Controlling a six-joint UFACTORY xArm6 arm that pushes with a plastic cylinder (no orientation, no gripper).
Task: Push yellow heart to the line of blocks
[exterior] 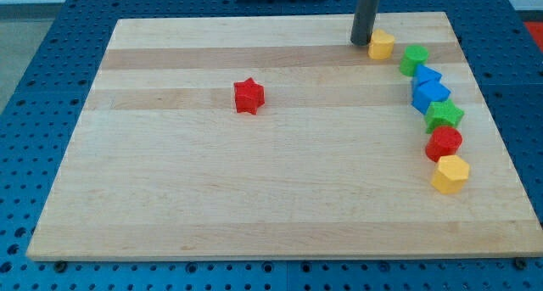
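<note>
The yellow heart lies near the board's top right. My tip stands just to its left, touching or almost touching it. A curved line of blocks runs down the view's right: a green block, a blue triangle-like block, a blue block, a green star, a red block and a yellow hexagon. The heart sits a short gap up and left of the green block at the line's top end.
A red star lies alone left of the board's middle. The wooden board rests on a blue perforated table. The board's right edge runs close to the line of blocks.
</note>
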